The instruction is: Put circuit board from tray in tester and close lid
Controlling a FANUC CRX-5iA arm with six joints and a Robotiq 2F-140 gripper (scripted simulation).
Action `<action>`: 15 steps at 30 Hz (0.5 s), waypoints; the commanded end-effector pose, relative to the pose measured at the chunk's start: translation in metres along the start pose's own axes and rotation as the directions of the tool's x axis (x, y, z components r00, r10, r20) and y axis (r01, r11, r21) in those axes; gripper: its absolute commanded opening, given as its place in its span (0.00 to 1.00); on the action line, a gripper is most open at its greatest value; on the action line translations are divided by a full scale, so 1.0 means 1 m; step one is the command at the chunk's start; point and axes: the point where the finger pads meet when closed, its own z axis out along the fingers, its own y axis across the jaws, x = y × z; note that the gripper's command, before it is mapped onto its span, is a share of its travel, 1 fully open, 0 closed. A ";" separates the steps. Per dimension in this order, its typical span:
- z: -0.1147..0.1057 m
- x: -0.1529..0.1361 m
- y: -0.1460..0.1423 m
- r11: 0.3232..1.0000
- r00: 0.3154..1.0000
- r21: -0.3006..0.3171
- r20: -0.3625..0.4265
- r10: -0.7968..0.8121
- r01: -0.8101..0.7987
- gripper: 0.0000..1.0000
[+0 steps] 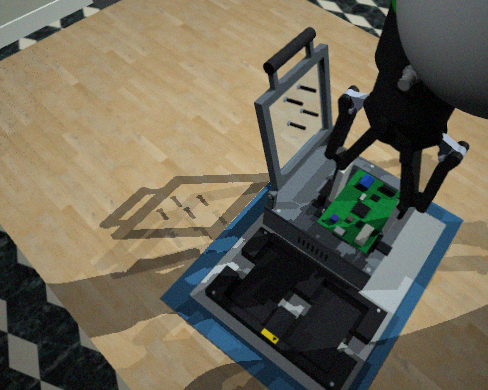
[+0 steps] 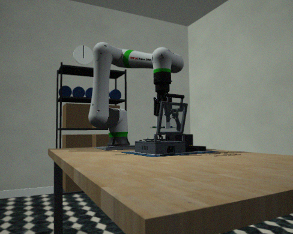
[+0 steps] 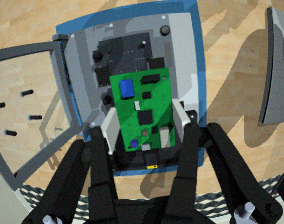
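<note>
A light wooden table with strip-patterned boards (image 1: 149, 100) (image 2: 176, 180) (image 3: 228, 30) stands on a black-and-white diamond-patterned floor (image 1: 14, 280) (image 2: 29, 216); a dark straight leg (image 2: 58, 180) holds up its far left corner in the exterior view. Behind it, a black metal shelf rack (image 2: 125, 90) carries a row of round blue objects (image 2: 78, 92), with brown boxes (image 2: 75, 115) lower down. A plain white disc with a dark vertical line (image 2: 83, 54) shows above the rack's left part, against the pale grey wall (image 2: 29, 90).
</note>
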 end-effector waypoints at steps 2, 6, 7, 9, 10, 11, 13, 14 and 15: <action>-0.001 0.014 -0.005 1.000 1.000 0.000 0.000 0.000 0.000 0.46; -0.002 0.024 -0.009 1.000 1.000 0.000 0.000 0.000 0.000 0.46; -0.002 0.024 -0.009 1.000 1.000 0.000 0.000 0.000 0.000 0.46; -0.002 0.026 -0.010 1.000 1.000 0.000 0.000 0.000 0.000 0.46; -0.002 0.029 -0.010 1.000 1.000 0.000 0.000 0.000 0.000 0.46; -0.002 0.031 -0.011 1.000 1.000 0.000 0.000 0.000 0.000 0.46; -0.003 0.034 -0.012 1.000 1.000 0.000 0.000 0.000 0.000 0.46; -0.003 0.036 -0.013 1.000 1.000 0.000 0.000 0.000 0.000 0.46; -0.003 0.038 -0.013 1.000 1.000 0.000 0.000 0.000 0.000 0.46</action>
